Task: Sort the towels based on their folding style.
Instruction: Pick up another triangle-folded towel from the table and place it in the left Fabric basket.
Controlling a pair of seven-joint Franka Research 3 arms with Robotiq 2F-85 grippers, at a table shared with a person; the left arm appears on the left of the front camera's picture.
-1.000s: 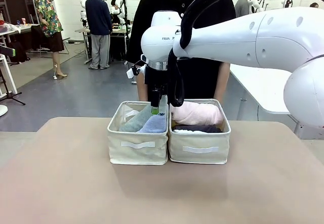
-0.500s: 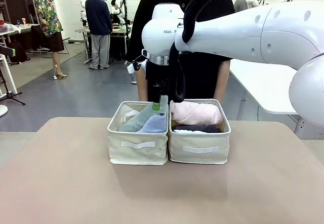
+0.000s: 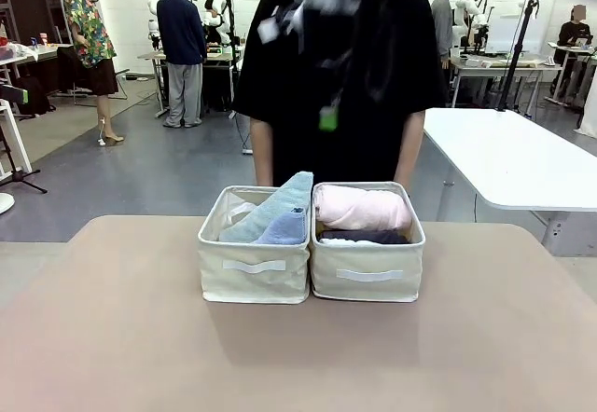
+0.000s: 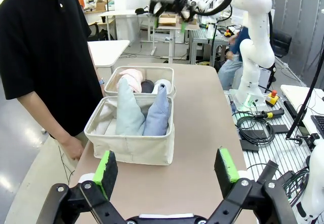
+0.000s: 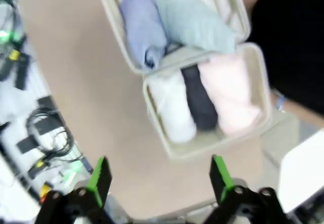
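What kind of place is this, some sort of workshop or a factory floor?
Most likely a robotics lab. A white robot arm stands on a base beside the table, cables trail across the bench beneath it, and more work tables with people fill the open room behind.

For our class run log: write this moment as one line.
left hand: open, empty | right hand: open, empty | cone towels: left bin | rolled towels: right bin

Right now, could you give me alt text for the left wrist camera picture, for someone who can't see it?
Two cream bins sit side by side on a tan table: the nearer holds a grey-green cone towel and a light blue one, the farther holds rolled towels. A person in black stands beside them, and the left gripper hangs open in the foreground.
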